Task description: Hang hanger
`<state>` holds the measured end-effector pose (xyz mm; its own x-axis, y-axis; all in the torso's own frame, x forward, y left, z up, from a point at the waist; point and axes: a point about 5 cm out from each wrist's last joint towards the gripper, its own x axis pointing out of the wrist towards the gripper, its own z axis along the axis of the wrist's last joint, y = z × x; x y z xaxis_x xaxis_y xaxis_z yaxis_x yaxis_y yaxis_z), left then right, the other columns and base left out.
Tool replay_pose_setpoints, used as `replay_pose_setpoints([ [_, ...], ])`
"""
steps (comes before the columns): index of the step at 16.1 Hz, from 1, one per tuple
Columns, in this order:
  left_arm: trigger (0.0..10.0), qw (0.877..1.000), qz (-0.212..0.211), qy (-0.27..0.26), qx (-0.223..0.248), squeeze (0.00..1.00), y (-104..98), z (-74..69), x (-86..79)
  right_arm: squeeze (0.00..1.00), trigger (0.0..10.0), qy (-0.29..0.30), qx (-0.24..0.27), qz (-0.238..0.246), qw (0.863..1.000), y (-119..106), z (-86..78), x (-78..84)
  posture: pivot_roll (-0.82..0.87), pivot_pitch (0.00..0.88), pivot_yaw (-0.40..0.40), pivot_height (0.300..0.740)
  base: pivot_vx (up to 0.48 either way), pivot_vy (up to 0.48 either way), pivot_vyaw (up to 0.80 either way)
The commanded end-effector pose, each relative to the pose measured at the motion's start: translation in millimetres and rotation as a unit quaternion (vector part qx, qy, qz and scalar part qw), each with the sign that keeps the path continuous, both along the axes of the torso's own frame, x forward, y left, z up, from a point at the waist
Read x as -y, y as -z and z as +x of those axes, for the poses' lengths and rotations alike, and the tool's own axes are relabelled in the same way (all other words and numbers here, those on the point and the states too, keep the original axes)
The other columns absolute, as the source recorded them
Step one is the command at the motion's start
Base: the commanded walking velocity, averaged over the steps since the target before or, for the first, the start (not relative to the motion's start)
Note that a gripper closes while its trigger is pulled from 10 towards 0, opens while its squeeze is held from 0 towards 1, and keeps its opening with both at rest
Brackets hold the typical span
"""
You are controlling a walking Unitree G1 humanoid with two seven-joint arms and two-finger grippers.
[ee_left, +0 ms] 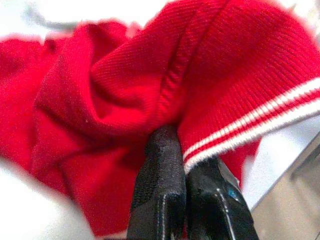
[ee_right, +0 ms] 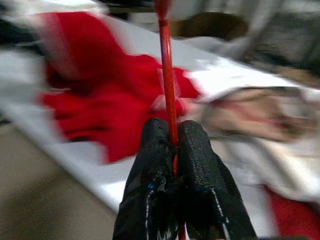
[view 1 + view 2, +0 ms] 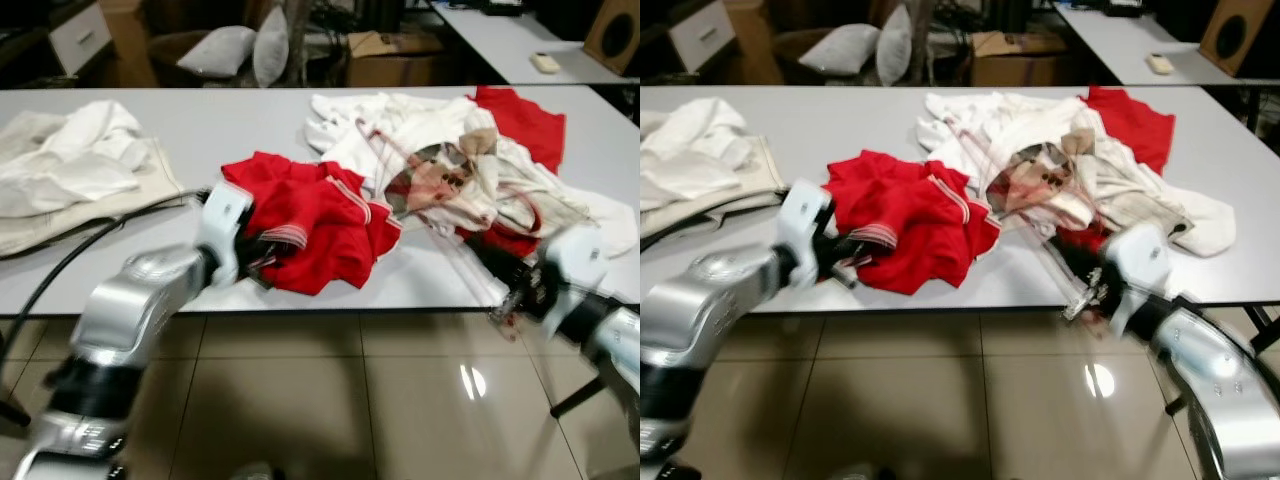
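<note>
Left to right: our left gripper [image 1: 182,160] pinches the red shirt [image 3: 310,225] hem, presumably steadying it; our right gripper [image 2: 172,145] clamps the red hanger [image 3: 455,245] at the table [image 3: 200,130] edge. Wrist views confirm both grips, blurred from the head

Desk [image 3: 200,125] layout: folded garment [image 3: 75,165] at the left edge; crumpled shirt [image 3: 315,225] at the front edge, centre; clothes heap [image 3: 450,165] right of it, with the hanger [image 3: 440,225] across.
</note>
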<state>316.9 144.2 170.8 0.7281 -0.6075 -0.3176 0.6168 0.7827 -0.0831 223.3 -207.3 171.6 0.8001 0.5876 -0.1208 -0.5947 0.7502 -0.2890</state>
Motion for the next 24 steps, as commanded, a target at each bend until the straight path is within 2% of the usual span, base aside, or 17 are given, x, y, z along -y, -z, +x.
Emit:
replay_pose_setpoints([
  [1, 0.0, 0.999, -0.011, -0.032, 0.021, 0.00, -12, 11.9, -4.2, 0.00, 10.0, -0.045, -0.011, 0.007, 0.999, -3, -9.0, -7.7, 0.00, 0.000, 0.054, 0.740, 0.000, 0.000, 0.00],
  [2, 0.0, 0.998, -0.020, -0.052, 0.034, 0.00, -19, 20.6, -3.7, 0.00, 10.0, -0.054, -0.026, 0.006, 0.998, 1, -14.4, -8.8, 0.00, 0.000, 0.060, 0.740, 0.000, 0.000, 0.00],
  [3, 0.0, 0.994, -0.047, -0.085, 0.059, 0.00, -35, 36.0, -1.0, 0.00, 10.0, -0.061, -0.065, -0.013, 0.996, 10, -27.5, -6.4, 0.00, 0.000, 0.063, 0.740, 0.000, 0.000, 0.00],
  [7, 0.0, 0.992, -0.053, -0.095, 0.066, 0.00, -41, 44.3, 4.2, 0.00, 10.0, -0.088, -0.121, -0.014, 0.989, 22, -52.5, -7.3, 0.01, 0.000, 0.058, 0.740, 0.000, 0.000, 0.00],
  [8, 0.0, 0.992, -0.049, -0.093, 0.067, 0.00, -41, 44.6, 5.1, 0.00, 10.0, -0.088, -0.124, -0.012, 0.988, 24, -52.8, -8.2, 0.00, 0.000, 0.061, 0.740, 0.000, 0.000, 0.00],
  [9, 0.0, 0.994, -0.019, -0.069, 0.081, 0.00, -41, 44.0, 10.3, 0.00, 10.0, -0.076, -0.122, 0.006, 0.990, 28, -43.7, -17.8, 0.01, 0.000, 0.060, 0.740, 0.000, 0.000, 0.00],
  [12, 0.0, 0.994, 0.015, -0.047, 0.102, 0.00, -42, 43.6, 12.9, 0.00, 10.0, -0.067, -0.127, 0.017, 0.989, 32, -35.3, -28.0, 0.01, 0.000, 0.054, 0.740, 0.000, 0.000, 0.00],
  [13, 0.0, 0.991, 0.049, -0.038, 0.122, 0.00, -45, 42.8, 11.8, 0.00, 10.0, -0.053, -0.150, 0.014, 0.987, 43, -26.4, -36.6, 0.02, 0.000, 0.047, 0.740, 0.000, 0.000, 0.00],
  [14, 0.0, 0.989, 0.059, -0.035, 0.131, 0.00, -48, 42.5, 11.8, 0.00, 10.0, -0.060, -0.157, 0.027, 0.985, 46, -23.6, -43.7, 0.03, 0.000, 0.039, 0.740, 0.000, 0.000, 0.00],
  [18, 0.0, 0.983, 0.094, -0.033, 0.152, 0.00, -51, 41.1, 8.0, 0.00, 10.0, -0.053, -0.175, 0.045, 0.982, 50, -16.9, -58.4, 0.04, 0.000, 0.027, 0.740, 0.000, 0.000, 0.00],
  [21, 0.0, 0.982, 0.100, -0.021, 0.157, 0.00, -52, 38.3, 8.9, 0.00, 10.0, 0.005, -0.172, 0.074, 0.982, 51, -4.2, -57.6, 0.05, 0.000, 0.029, 0.740, 0.000, 0.000, 0.00],
  [24, 0.0, 0.981, 0.109, -0.006, 0.161, 0.00, -51, 36.3, 13.8, 0.00, 10.0, 0.044, -0.176, 0.131, 0.975, 45, 7.5, -68.1, 0.04, 0.000, 0.036, 0.740, 0.000, 0.000, 0.00],
])
